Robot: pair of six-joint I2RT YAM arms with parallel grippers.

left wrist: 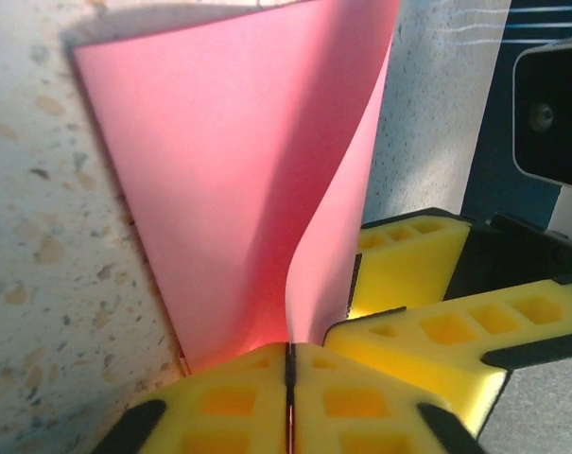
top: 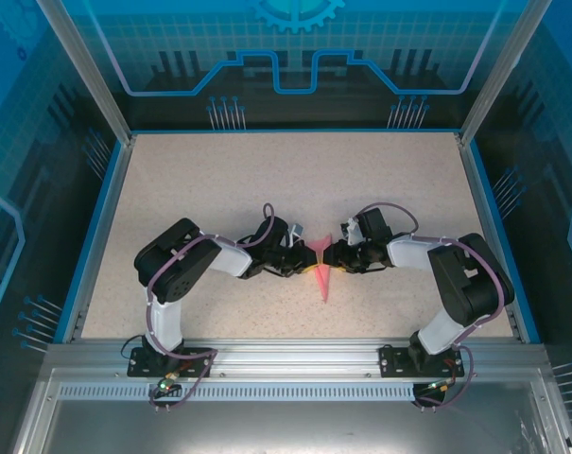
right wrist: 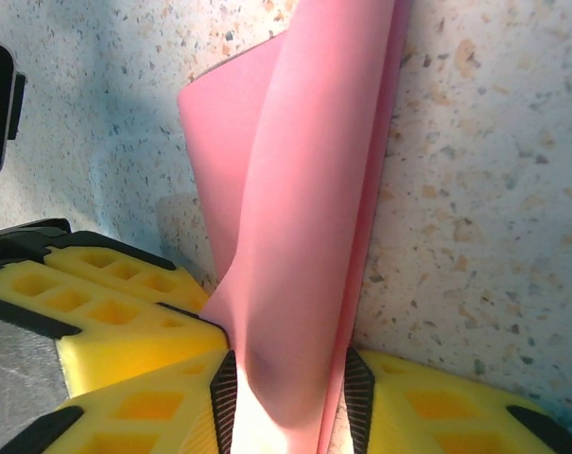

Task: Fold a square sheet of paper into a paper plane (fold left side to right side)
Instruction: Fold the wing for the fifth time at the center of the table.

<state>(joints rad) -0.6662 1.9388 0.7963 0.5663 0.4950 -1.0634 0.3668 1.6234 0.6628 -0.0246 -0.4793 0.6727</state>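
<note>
Left end effector (left wrist: 287, 367) closed on paper plane (left wrist: 219, 170); right end effector (right wrist: 289, 383) releases opposite side, mid-tabletop (top: 219, 180).

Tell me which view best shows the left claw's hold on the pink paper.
Left wrist: the left claw is shut on the pink paper, which curls up from the finger seam. The top view shows a small pink point between the two claws; the right wrist view shows the folded sheet between the open fingers of the right claw.
</note>
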